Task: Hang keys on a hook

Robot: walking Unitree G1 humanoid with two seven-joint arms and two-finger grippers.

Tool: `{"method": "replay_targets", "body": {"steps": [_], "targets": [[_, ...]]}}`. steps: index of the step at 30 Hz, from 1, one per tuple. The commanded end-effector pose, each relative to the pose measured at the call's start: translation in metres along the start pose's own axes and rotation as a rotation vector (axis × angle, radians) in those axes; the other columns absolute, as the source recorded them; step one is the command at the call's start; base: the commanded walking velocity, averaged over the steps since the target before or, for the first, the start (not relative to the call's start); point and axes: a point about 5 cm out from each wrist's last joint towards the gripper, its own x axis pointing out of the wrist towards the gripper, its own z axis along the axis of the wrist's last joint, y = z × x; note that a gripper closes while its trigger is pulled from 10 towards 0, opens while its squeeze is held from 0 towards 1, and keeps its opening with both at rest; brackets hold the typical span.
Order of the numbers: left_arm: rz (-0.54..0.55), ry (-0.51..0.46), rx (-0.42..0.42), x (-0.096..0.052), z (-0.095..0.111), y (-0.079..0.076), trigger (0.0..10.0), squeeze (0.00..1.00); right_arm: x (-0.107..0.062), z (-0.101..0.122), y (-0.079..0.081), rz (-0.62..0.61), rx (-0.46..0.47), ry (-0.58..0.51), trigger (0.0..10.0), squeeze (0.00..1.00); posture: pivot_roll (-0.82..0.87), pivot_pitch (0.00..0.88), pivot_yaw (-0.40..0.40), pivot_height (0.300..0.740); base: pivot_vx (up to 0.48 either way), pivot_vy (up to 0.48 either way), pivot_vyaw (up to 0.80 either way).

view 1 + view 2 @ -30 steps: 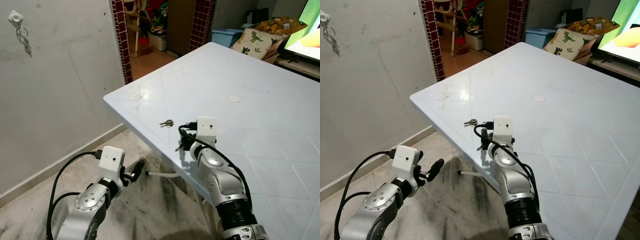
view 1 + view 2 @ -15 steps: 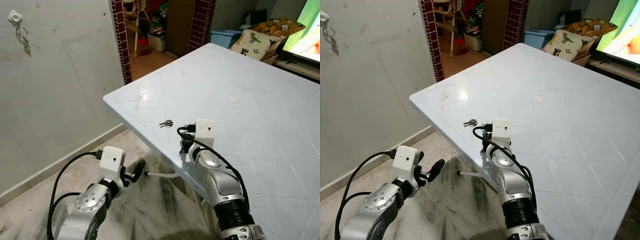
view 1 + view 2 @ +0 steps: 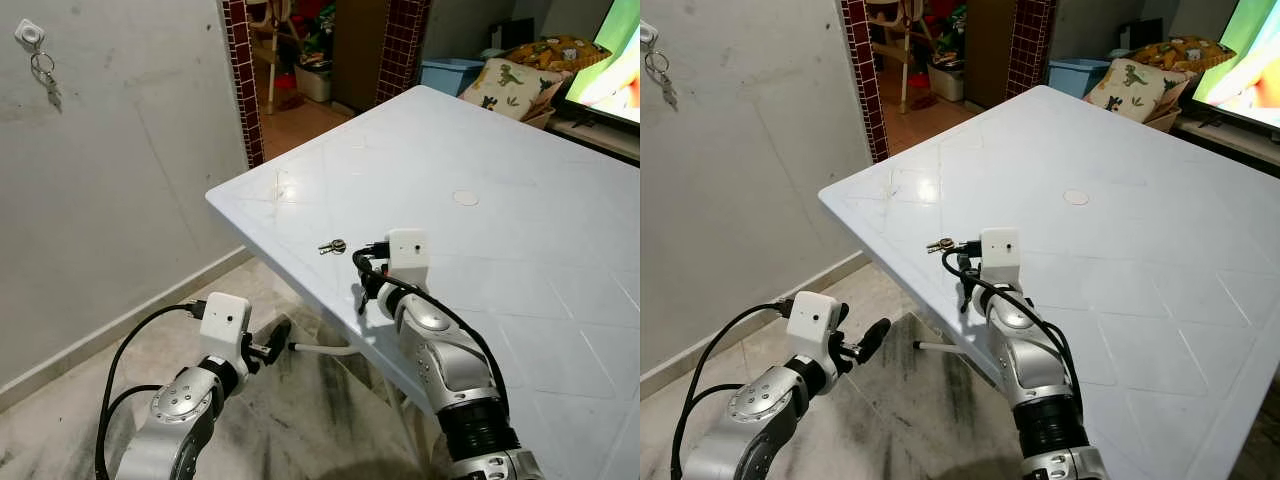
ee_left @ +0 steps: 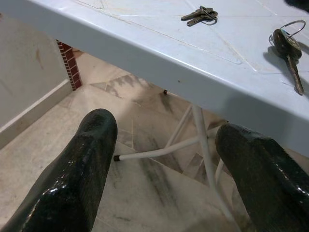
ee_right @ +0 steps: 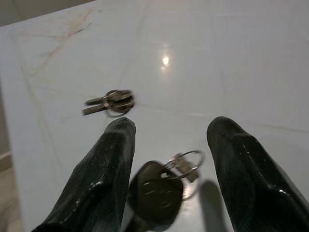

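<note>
A black-headed key on a ring [image 5: 161, 191] lies on the white table [image 3: 520, 190], near its front edge, between the spread fingers [image 5: 104, 179] of the right gripper [image 5: 166, 169], which do not touch it. A second small key bunch [image 3: 333, 246] lies just beyond on the table, close to the corner. The left gripper [image 4: 169, 169] is held out beyond the table edge over the floor, its fingers apart and holding nothing. On the grey wall, up at the left, a white hook [image 3: 31, 34] carries other keys [image 3: 47, 78].
</note>
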Motion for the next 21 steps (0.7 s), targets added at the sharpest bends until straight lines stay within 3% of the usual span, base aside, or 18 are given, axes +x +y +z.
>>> {"method": "replay_targets", "body": {"steps": [1, 10, 21], "targets": [[0.002, 0.011, -0.004, 0.001, -0.001, 0.001, 10.0, 0.0, -0.002, 0.008, -0.006, -0.033, -0.002, -0.046, 10.0, 0.0, 0.04, 0.034, -0.018, 0.74, 0.0, 0.0, 0.0], [0.003, 0.012, -0.006, 0.002, -0.001, 0.001, 10.0, 0.0, -0.012, -0.007, -0.007, -0.033, 0.016, 0.048, 10.0, 0.0, 0.04, 0.032, -0.019, 0.74, 0.0, 0.0, 0.0], [-0.002, 0.016, -0.006, 0.004, -0.001, 0.001, 10.0, 0.0, -0.012, -0.022, 0.002, -0.027, 0.163, 0.126, 10.0, 0.0, 0.04, 0.026, -0.019, 0.74, 0.0, 0.0, 0.0]]}}
